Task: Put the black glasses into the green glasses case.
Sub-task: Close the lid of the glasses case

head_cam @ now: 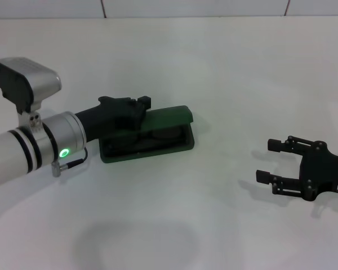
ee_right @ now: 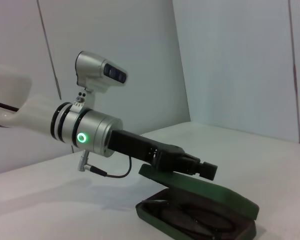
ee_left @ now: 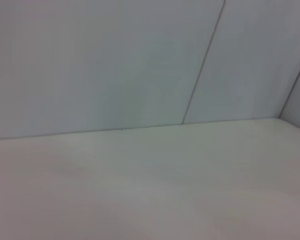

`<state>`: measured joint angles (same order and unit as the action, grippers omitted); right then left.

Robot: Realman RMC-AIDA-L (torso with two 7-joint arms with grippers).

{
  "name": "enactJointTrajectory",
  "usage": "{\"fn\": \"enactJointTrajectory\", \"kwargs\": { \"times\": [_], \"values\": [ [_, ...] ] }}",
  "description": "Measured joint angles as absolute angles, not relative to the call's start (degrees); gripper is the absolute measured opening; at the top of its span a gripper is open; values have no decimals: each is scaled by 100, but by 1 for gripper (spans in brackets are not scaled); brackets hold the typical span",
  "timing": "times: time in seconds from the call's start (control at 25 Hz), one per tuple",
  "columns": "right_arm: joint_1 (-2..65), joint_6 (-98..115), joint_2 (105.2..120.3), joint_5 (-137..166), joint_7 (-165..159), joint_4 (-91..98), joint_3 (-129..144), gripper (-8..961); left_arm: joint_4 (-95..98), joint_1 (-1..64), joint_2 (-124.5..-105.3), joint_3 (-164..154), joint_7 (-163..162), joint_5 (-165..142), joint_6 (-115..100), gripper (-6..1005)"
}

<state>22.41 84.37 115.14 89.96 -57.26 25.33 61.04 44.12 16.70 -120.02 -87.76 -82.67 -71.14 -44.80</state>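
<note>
The green glasses case [head_cam: 168,116] lies left of the table's middle with its lid half lowered over the base [ee_right: 155,212]. Inside it lie the black glasses [head_cam: 156,138], their lenses showing through the gap [ee_right: 200,221]. My left gripper [head_cam: 142,104] reaches in from the left and rests on top of the lid [ee_right: 225,196]. It is shut and holds nothing, as the right wrist view shows [ee_right: 209,171]. My right gripper [head_cam: 263,161] sits open near the table's right edge, well apart from the case.
The white table [head_cam: 214,67] runs back to a white panelled wall [ee_left: 115,60]. The left wrist view shows only this table and wall. A thin cable [ee_right: 110,172] hangs under the left wrist.
</note>
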Motion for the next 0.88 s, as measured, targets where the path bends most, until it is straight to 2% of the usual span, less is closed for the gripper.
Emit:
{"fn": "enactJointTrajectory", "kwargs": {
  "times": [0.88],
  "values": [
    [2241, 8472, 11522, 8991, -5731, 2531, 6108, 761, 3843, 1656, -11993, -8771, -7054, -6526, -5023, 52]
  ]
}}
